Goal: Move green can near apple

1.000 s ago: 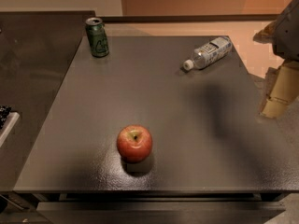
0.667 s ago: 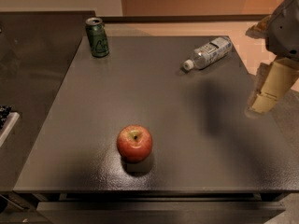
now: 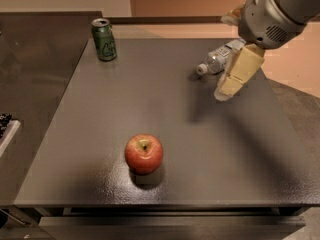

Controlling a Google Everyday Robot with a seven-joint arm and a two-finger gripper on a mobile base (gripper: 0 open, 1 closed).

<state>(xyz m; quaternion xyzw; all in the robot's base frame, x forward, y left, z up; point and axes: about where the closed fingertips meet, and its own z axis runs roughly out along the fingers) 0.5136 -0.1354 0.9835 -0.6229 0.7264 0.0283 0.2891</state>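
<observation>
1. Green can (image 3: pixel 104 40): in the camera view it stands upright at the far left corner of the table (image 3: pixel 210 159). It is well apart from the apple (image 3: pixel 144 154), which sits near the front edge, a little left of centre.
2. The gripper (image 3: pixel 223 93) hangs over the right half of the table, just in front of a plastic bottle (image 3: pixel 216 60) and far from the can. I see nothing in it. It is spread wide.
3. I judge the step in hand to be the reach to the can. I would sweep left high enough to clear the bottle. Then I would come down square on the middle of the can's body, so it neither tips nor skids toward the back edge.
4. I would squeeze gently, because a thin can probably dents, and it may be light.
5. I would set it down upright just beside the apple without nudging it, since the apple would likely roll.
6. Hard to make out:
   - The gripper covers part of the bottle.
   - The arm (image 3: pixel 272 14) runs out of view at the upper right.
   - A dark object (image 3: pixel 4 123) at the left edge is cut off, and I cannot name it.
   - The can's markings are unreadable.
</observation>
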